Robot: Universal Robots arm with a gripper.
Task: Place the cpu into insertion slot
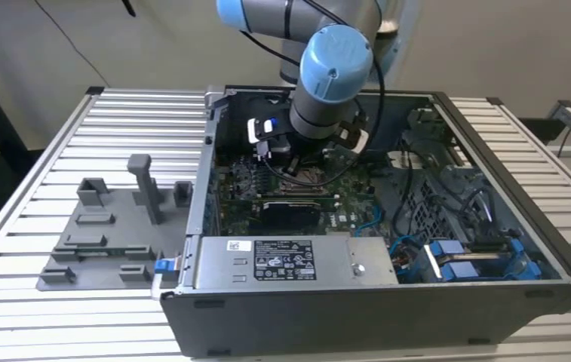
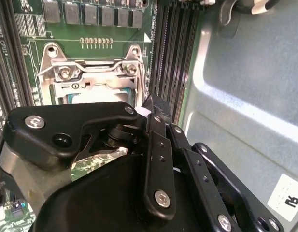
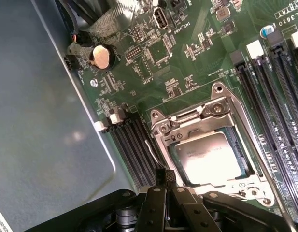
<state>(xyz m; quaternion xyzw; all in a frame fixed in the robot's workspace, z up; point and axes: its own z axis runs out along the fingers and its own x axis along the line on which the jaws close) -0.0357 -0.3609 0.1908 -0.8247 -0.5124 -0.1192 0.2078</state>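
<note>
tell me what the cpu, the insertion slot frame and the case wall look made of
cpu: a metal lid, it seems, silvery-tan with a dull sheen that catches light.
insertion slot: the frame looks like bright plated steel, with glinting edges and screw heads.
case wall: probably coated sheet metal, smooth grey-blue with soft reflections.

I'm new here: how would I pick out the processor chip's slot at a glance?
Look inside the open computer case, at the green circuit board on its floor. The insertion slot is the square with a shiny metal frame. Unlike the long black connector strips beside it, it holds the silvery-tan cpu.
</note>
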